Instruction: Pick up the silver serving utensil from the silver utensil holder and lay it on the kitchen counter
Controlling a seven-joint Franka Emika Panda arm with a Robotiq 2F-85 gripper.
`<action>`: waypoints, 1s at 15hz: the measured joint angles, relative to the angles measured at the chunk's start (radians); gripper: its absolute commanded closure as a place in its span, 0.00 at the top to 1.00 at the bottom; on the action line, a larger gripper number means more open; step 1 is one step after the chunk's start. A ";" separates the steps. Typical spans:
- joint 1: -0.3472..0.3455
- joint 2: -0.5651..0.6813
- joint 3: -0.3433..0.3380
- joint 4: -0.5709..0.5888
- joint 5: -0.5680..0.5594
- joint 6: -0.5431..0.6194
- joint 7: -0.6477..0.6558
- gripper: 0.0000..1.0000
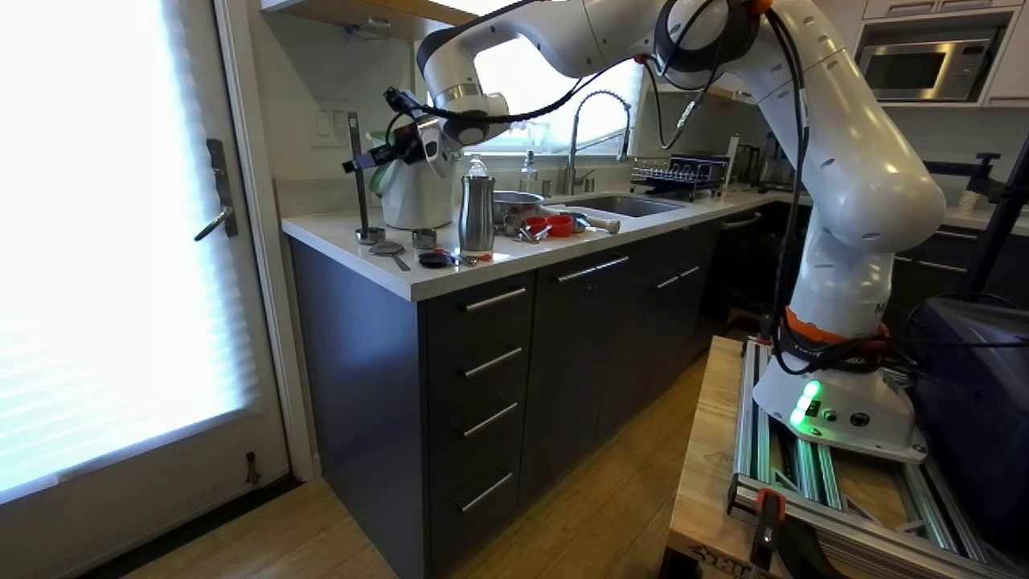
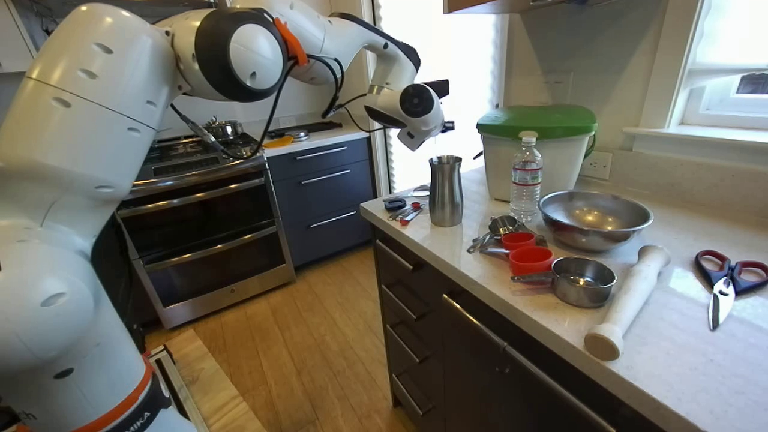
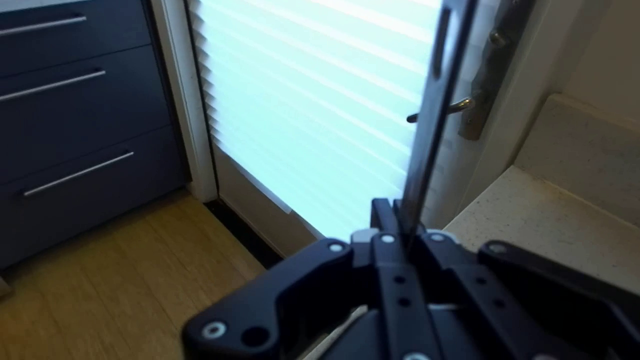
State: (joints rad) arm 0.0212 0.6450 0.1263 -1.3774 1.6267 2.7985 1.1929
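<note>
While the door (image 1: 129, 249) is seen far to the left of the tool (image 1: 354, 164) in an exterior view, attention is asked by the tool itself, which is clamped on the thin handle of the silver serving utensil (image 1: 362, 197). By the wrist view this is supported, since the handle is shown tightly between the fingers (image 3: 384, 215). The utensil is held almost upright; its wider head is located below the tool, close to the desk (image 1: 334, 229), but whether the desk is touched cannot be told. To the right of the tool, the white container (image 1: 418, 197) is found, then, lower, a small metal cup (image 1: 424, 238), and farther right the silver utensil holder (image 1: 477, 213), well apart from the utensil. Therefore, the picking up is judged as completed, and the laying down as the step in hand. For the next move, the tool should be turned slowly, so that the handle is brought from upright to flat, without the container or the cup being struck. Only after the utensil is fully supported by the desk should the fingers be parted.
</note>
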 measured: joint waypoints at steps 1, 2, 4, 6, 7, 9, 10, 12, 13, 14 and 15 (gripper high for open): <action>0.004 -0.001 -0.005 -0.003 -0.034 -0.016 -0.008 0.01; 0.008 -0.001 -0.009 -0.005 -0.067 -0.027 -0.020 0.01; 0.016 -0.002 -0.018 -0.009 -0.123 -0.043 -0.059 0.01; 0.017 -0.002 -0.022 -0.012 -0.147 -0.048 -0.113 0.01; 0.017 -0.002 -0.023 -0.012 -0.149 -0.048 -0.147 0.01; 0.014 0.000 -0.024 -0.013 -0.149 -0.049 -0.218 0.01; 0.012 0.001 -0.024 -0.013 -0.148 -0.049 -0.253 0.01; 0.008 0.004 -0.024 -0.014 -0.142 -0.049 -0.326 0.01; 0.006 0.006 -0.023 -0.014 -0.135 -0.049 -0.365 0.01; 0.005 0.008 -0.022 -0.014 -0.122 -0.048 -0.409 0.01; 0.005 0.010 -0.021 -0.014 -0.105 -0.047 -0.455 0.01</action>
State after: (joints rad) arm 0.0263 0.6554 0.1055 -1.3913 1.5216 2.7519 0.7381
